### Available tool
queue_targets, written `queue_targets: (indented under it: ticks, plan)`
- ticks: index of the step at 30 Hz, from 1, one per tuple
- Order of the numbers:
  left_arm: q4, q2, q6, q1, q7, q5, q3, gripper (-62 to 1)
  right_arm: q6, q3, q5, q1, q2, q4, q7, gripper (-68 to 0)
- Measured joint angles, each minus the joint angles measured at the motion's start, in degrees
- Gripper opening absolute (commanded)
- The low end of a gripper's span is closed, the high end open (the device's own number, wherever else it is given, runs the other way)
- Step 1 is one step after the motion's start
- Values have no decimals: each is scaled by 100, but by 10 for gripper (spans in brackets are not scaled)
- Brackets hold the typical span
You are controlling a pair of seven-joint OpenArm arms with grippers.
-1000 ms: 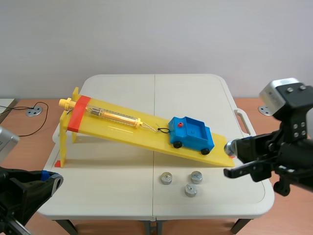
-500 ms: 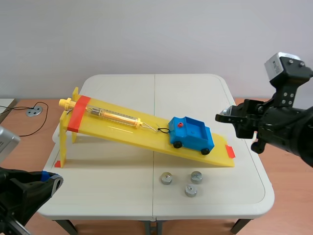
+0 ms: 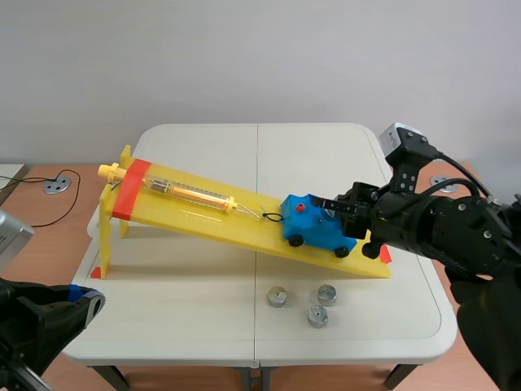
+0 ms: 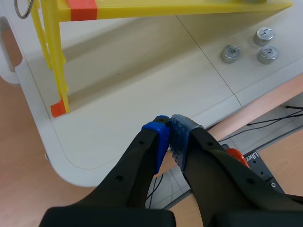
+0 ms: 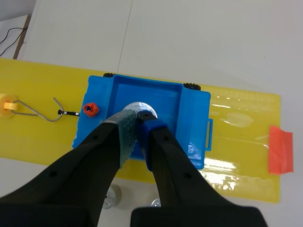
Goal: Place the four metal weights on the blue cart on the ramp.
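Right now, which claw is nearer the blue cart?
Right. The right claw is over the blue cart, shut on a metal weight; the left claw is off the table at its near corner, far away.

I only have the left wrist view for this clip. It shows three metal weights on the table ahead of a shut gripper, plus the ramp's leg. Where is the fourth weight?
Observer: The fourth weight is clamped in the right gripper, over the tray of the blue cart.
Operator: Where on the ramp is the cart?
Observer: On the low part of the yellow ramp, short of the red tape at its foot.
Operator: Is anything in the tray already?
Observer: No. The right wrist view shows only bare blue floor around the held weight.
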Motion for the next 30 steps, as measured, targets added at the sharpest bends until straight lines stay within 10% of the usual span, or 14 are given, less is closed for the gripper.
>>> queue_targets:
  ticks: [24,30]
  plan:
    - [0,0,0,0,0,0,0,-582,-240,0,-518,308,-323,-494,439,-667]
    - [0,0,0,0,0,0,0,-582,-271,0,-514,308,-321,-494,457,-520]
